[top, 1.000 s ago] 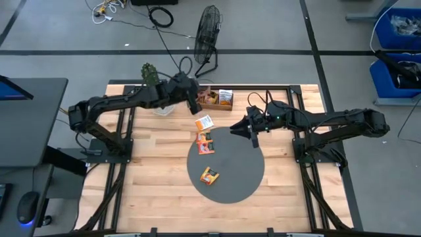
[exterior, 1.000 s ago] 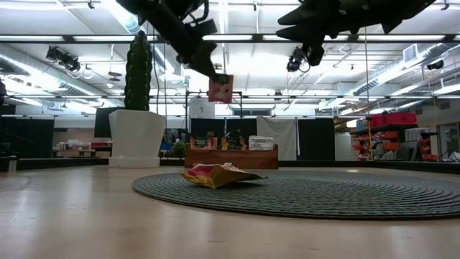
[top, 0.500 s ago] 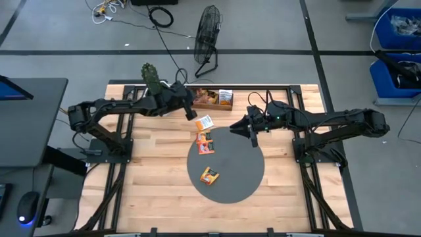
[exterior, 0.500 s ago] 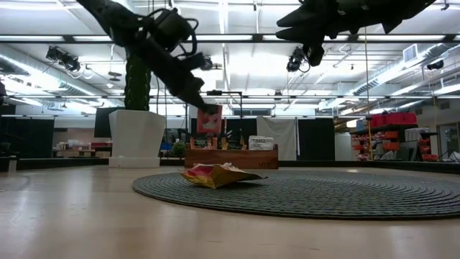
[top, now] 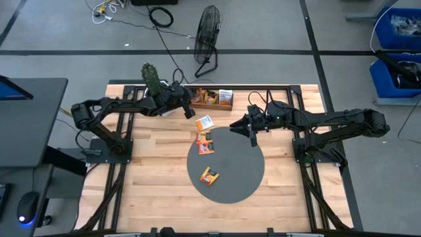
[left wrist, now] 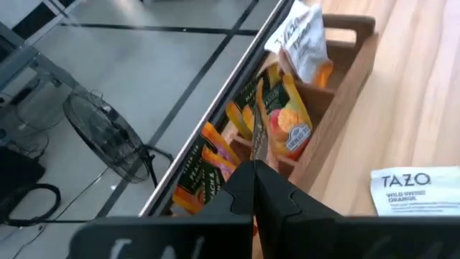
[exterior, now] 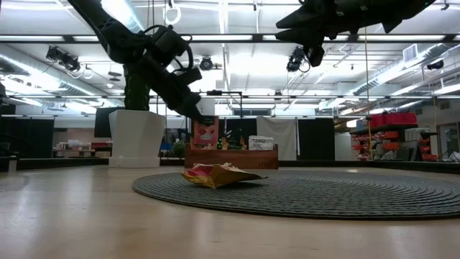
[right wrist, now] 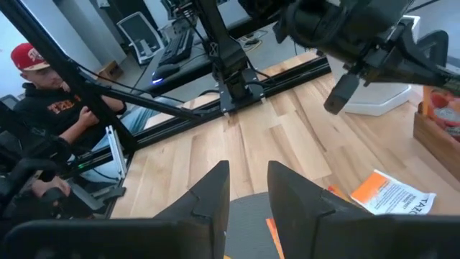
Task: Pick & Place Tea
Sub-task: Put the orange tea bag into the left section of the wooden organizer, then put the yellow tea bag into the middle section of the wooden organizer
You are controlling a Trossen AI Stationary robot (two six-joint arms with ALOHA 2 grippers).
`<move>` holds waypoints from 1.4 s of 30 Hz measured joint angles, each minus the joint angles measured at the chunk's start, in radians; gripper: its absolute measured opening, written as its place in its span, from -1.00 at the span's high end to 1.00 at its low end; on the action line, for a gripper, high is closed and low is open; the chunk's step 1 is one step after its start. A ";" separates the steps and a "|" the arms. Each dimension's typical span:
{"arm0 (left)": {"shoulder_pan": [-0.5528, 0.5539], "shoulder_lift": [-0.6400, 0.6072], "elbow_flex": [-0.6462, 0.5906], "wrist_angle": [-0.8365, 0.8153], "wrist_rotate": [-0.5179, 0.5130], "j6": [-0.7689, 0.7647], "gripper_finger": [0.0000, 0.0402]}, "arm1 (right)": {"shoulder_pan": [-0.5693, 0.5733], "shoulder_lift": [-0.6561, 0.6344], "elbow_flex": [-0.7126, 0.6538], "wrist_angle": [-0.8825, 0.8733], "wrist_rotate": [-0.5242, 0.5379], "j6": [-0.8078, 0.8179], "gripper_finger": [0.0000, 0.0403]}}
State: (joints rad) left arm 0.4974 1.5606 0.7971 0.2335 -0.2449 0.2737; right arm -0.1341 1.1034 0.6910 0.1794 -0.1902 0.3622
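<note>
Left hand (exterior: 195, 114) pinching red sachet (exterior: 205, 132), hanging just below

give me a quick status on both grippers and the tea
Left gripper shut on a sachet, hanging near the tray. Right gripper open, empty, above the disc. Four sachets already down. Nothing in the way.

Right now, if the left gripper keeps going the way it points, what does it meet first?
Probably the wooden tray of tea sachets: the left gripper, shut on a sachet, points into it, though depth is unclear.
</note>
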 joint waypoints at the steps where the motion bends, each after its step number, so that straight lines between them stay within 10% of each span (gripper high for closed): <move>1: 0.000 0.011 0.000 0.011 -0.006 0.000 0.99 | 0.000 0.000 0.000 0.002 0.000 0.000 0.49; 29: 0.001 0.137 0.001 0.068 -0.099 -0.016 0.96 | 0.000 0.000 0.000 -0.003 0.000 0.022 0.49; 42: -0.005 0.137 0.001 0.069 -0.189 -0.025 0.29 | -0.001 0.000 0.000 -0.002 0.000 0.026 0.49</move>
State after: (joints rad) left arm 0.4928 1.6974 0.7981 0.3023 -0.4335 0.2489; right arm -0.1348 1.1034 0.6914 0.1772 -0.1898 0.3886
